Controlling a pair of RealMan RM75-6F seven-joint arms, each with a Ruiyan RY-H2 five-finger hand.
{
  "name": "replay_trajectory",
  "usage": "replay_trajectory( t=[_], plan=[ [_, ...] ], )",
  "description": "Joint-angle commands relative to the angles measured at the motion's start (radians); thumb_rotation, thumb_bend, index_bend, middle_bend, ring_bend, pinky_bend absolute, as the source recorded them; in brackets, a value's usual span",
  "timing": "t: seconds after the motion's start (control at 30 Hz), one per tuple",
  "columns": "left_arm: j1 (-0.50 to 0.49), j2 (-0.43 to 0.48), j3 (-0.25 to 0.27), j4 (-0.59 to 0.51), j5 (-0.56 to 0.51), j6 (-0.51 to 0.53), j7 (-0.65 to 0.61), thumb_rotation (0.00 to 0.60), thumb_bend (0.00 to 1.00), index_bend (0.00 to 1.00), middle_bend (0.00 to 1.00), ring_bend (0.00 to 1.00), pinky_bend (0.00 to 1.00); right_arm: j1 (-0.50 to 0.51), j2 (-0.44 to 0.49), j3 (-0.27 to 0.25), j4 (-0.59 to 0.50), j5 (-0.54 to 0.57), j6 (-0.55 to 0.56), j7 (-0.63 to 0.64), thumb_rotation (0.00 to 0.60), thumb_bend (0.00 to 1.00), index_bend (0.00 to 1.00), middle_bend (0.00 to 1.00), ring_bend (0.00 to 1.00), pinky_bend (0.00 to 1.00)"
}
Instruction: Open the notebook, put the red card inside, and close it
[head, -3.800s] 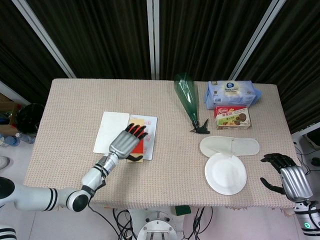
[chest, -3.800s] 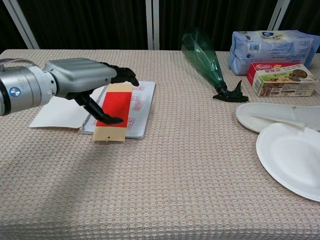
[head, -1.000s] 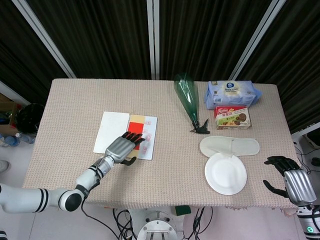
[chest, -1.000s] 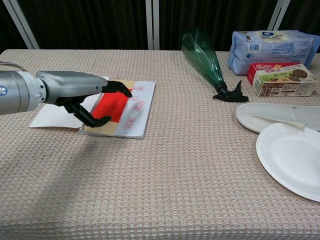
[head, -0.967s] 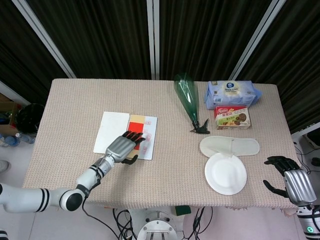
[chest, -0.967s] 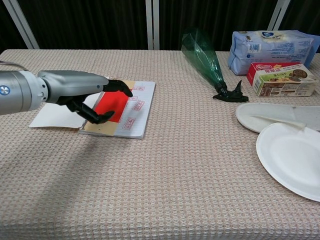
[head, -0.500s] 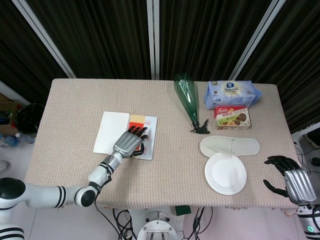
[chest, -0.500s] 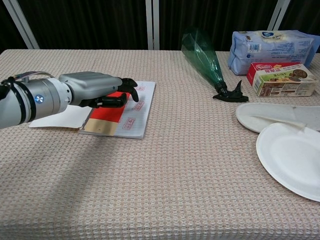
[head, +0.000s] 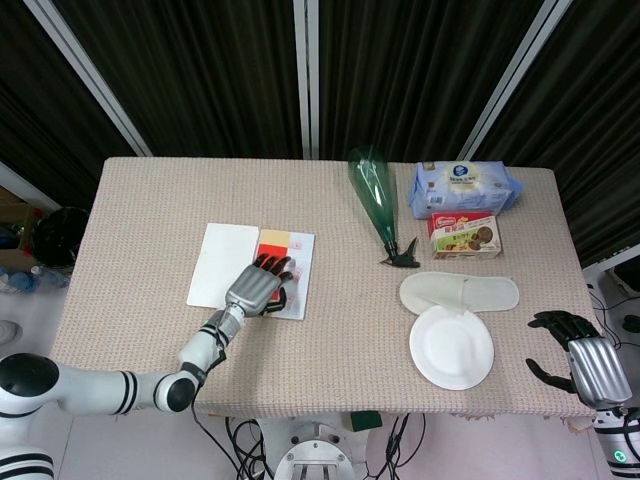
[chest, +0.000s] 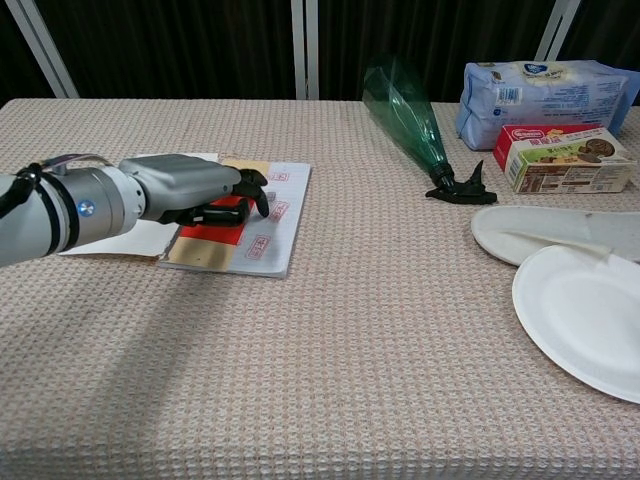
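Since a moment ago our left hand is lying lower, fingers curled over the red card inside the open notebook, gripping nothing; we are risking dragging the card out on withdrawal.

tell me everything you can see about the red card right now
The red card is a flat rectangle, bright red in the middle with tan bands at its near and far ends, paper or thin cardboard by the look of it. It lies flat on the right-hand page of the open notebook, beside the spine. The left hand sits over it palm down, dark fingertips on or just above its red part, hiding much of it.
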Motion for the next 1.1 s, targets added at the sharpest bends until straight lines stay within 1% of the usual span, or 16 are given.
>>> replay_trajectory(
  t=[0.03, 0.2, 0.7, 0.77, 0.9, 0.93, 1.0, 1.03, 1.07, 1.1],
  plan=[
    [-0.001, 0.000, 0.008, -0.001, -0.007, 0.018, 0.022, 0.000, 0.67, 0.24, 0.00, 0.00, 0.05, 0.000, 0.001, 0.000, 0.000, 0.000, 0.001, 0.000, 0.600, 0.17, 0.36, 0.27, 0.21, 0.27],
    [0.003, 0.004, 0.017, -0.008, -0.024, 0.046, 0.052, 0.000, 0.67, 0.25, 0.00, 0.00, 0.05, 0.001, 0.001, -0.001, -0.003, -0.001, -0.002, -0.002, 0.600, 0.17, 0.36, 0.27, 0.21, 0.27],
    [0.018, 0.027, 0.027, -0.021, -0.047, 0.062, 0.066, 0.000, 0.67, 0.26, 0.00, 0.00, 0.05, 0.003, 0.001, -0.002, -0.009, -0.004, -0.005, -0.011, 0.600, 0.17, 0.36, 0.27, 0.21, 0.27],
    [0.021, 0.026, 0.026, -0.023, -0.037, 0.065, 0.059, 0.000, 0.65, 0.24, 0.00, 0.00, 0.05, 0.003, 0.001, -0.002, -0.011, -0.004, -0.005, -0.012, 0.600, 0.17, 0.36, 0.27, 0.21, 0.27],
    [0.035, 0.027, 0.024, -0.032, 0.020, 0.082, 0.027, 0.000, 0.63, 0.18, 0.00, 0.00, 0.05, 0.003, 0.004, -0.002, -0.014, -0.005, -0.003, -0.014, 0.600, 0.17, 0.36, 0.27, 0.21, 0.27],
    [0.041, 0.029, 0.026, -0.034, 0.040, 0.088, 0.019, 0.009, 0.62, 0.17, 0.00, 0.00, 0.05, 0.003, 0.004, -0.002, -0.015, -0.006, -0.002, -0.014, 0.600, 0.17, 0.36, 0.27, 0.21, 0.27],
    [0.052, 0.036, 0.032, -0.040, 0.075, 0.107, 0.010, 0.045, 0.60, 0.16, 0.00, 0.00, 0.05, 0.003, 0.006, -0.002, -0.016, -0.007, -0.001, -0.015, 0.600, 0.17, 0.36, 0.27, 0.21, 0.27],
    [0.061, 0.042, 0.034, -0.047, 0.088, 0.116, 0.000, 0.116, 0.58, 0.15, 0.00, 0.00, 0.05, 0.002, 0.007, -0.002, -0.016, -0.007, 0.001, -0.014, 0.600, 0.17, 0.36, 0.27, 0.21, 0.27],
    [0.069, 0.049, 0.037, -0.053, 0.101, 0.124, -0.007, 0.160, 0.57, 0.14, 0.00, 0.00, 0.05, 0.001, 0.008, -0.002, -0.016, -0.006, 0.002, -0.013, 0.600, 0.17, 0.36, 0.27, 0.21, 0.27],
    [0.077, 0.057, 0.042, -0.058, 0.112, 0.131, -0.012, 0.242, 0.53, 0.13, 0.00, 0.00, 0.05, 0.001, 0.008, -0.002, -0.016, -0.006, 0.003, -0.012, 0.600, 0.17, 0.36, 0.27, 0.21, 0.27]
  ],
)
